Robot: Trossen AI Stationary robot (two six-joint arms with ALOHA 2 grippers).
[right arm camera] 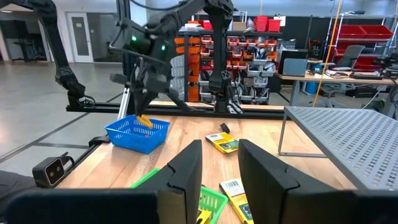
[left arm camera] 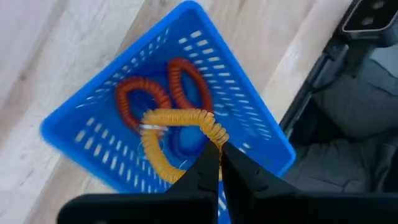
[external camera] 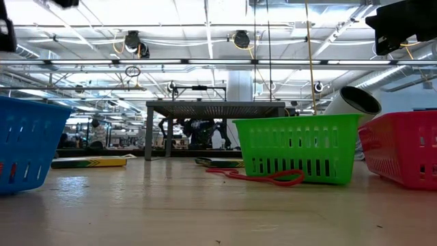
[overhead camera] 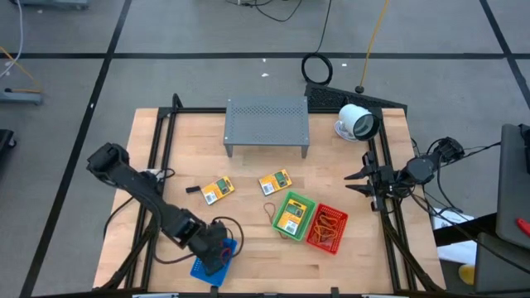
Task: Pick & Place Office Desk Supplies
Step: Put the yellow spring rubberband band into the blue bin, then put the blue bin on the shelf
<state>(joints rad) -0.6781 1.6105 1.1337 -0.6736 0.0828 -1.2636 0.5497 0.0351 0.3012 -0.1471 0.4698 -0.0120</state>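
Note:
My left gripper [left arm camera: 221, 155] hangs over the blue basket [overhead camera: 212, 266] at the table's near left and is shut on a yellow coiled ring [left arm camera: 163, 140]. Two orange-red coiled rings [left arm camera: 140, 99] lie on the basket's floor. Two yellow packets [overhead camera: 218, 190] [overhead camera: 275, 182] lie flat on the table, and a third [overhead camera: 290, 218] lies in the green basket [overhead camera: 296, 201]. A thin orange rubber band [external camera: 263, 178] lies on the table beside that basket. My right gripper [right arm camera: 217, 165] waits open at the table's right edge, touching nothing. My left gripper pinches the yellow coiled ring at one spot of its loop [left arm camera: 213, 132] between its two fingertips. The fingers come from above, slanting down. The ring hangs below them over the inside of the blue basket; whether its lower end touches the basket I cannot tell.
A red basket [overhead camera: 326, 229] with orange bands stands right of the green one. A grey perforated shelf [overhead camera: 267, 124] and a white round device [overhead camera: 356, 122] stand at the far side. A small black piece [overhead camera: 192, 189] lies left of the packets.

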